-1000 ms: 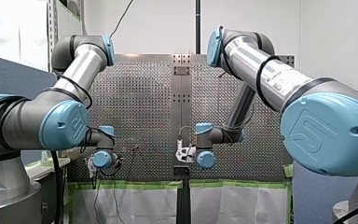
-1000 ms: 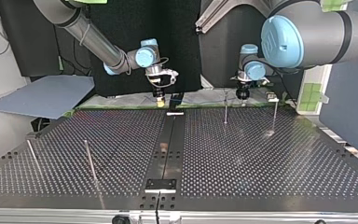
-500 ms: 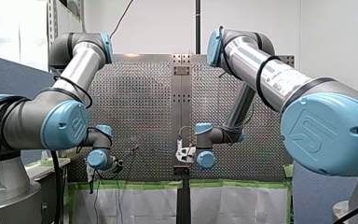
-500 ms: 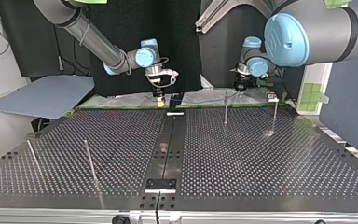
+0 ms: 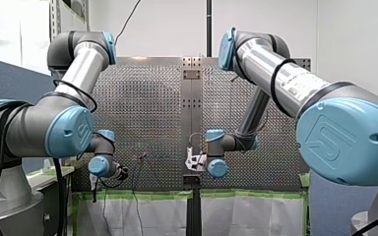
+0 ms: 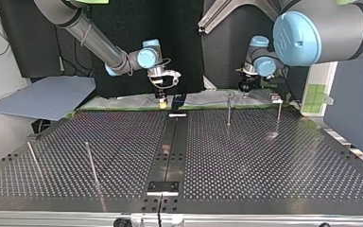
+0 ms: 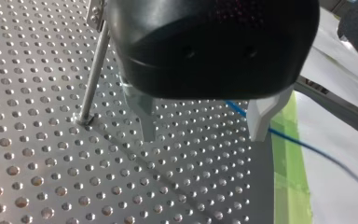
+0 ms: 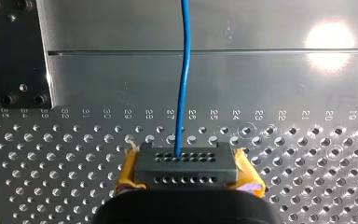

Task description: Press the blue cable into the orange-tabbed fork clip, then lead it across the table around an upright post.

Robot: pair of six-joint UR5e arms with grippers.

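Note:
In the right wrist view my right gripper (image 8: 182,164) is shut, its yellow pads (image 8: 127,175) on either side of a black perforated tip. The blue cable (image 8: 184,74) runs from that tip straight ahead over the metal plate. In the top view this gripper (image 6: 162,99) hangs over the table's far edge near the centre rail. My left gripper (image 7: 203,125) is open with nothing between its fingers, above the perforated table. The blue cable (image 7: 307,147) passes just behind one fingertip, off over the green tape. An upright post (image 7: 94,70) stands beside the other finger. I cannot make out the orange-tabbed clip.
Several thin upright posts stand on the perforated table (image 6: 246,156): two at the top view's right (image 6: 228,109) (image 6: 278,117) and two at its left (image 6: 91,163) (image 6: 33,158). A dark centre rail (image 6: 170,142) runs across the table. A grey board (image 6: 47,97) lies off its far left.
My left gripper has lifted and drawn back from the table's far edge, shifting toward the top view's right. My right arm has not moved.

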